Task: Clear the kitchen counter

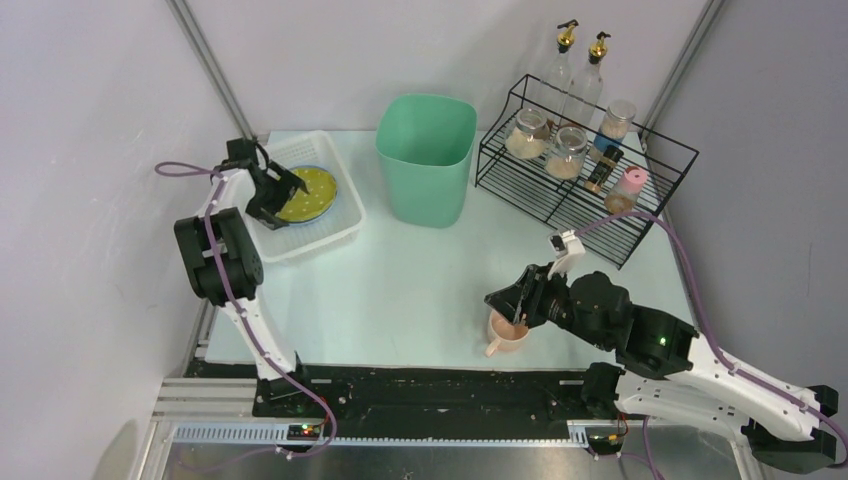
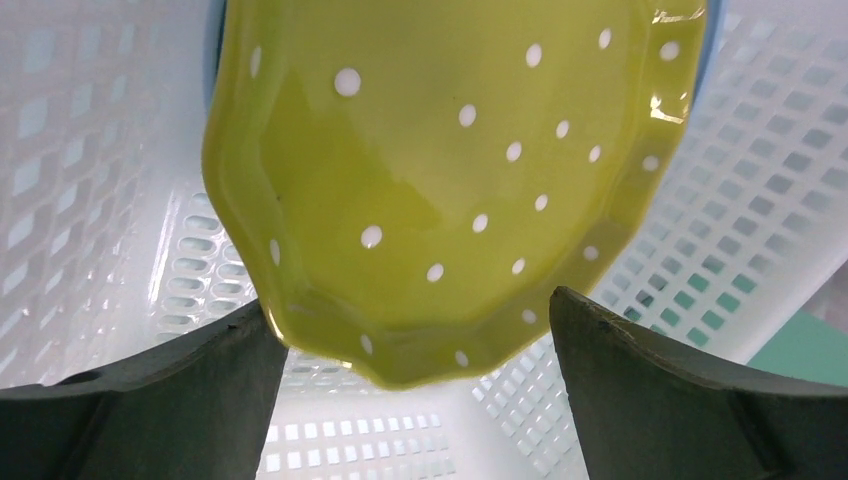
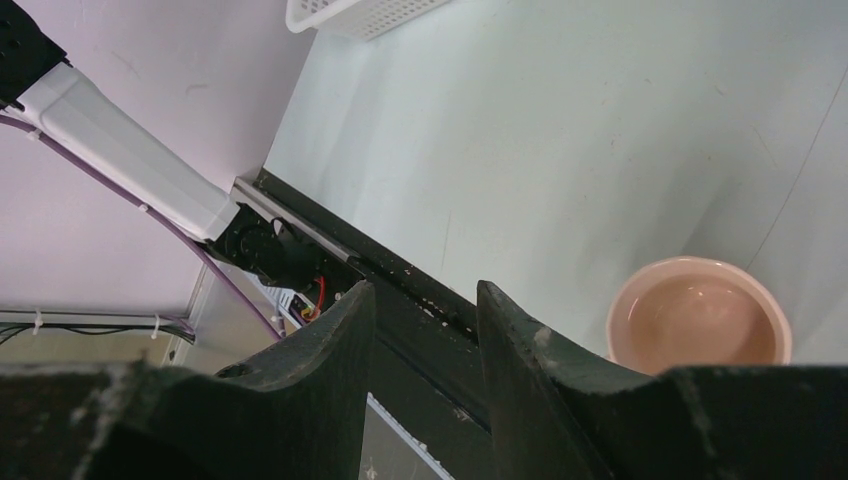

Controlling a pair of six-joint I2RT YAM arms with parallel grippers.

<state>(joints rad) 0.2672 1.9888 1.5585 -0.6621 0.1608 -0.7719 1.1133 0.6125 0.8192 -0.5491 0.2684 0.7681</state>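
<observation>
Kitchen counter lay under your right gripper. The pink mug stood on it, just beside the fingers and close to the black rail. Those fingers stood partly apart with nothing between them, so I think you were lining up to grab the mug.

Your left gripper hung with its fingers spread wide, right over the green dotted plate. The plate lay in the white basket below the gripper, likely because dishes from the counter go there.

No writing, label or number can be read anywhere (the spice jars show too small).
</observation>
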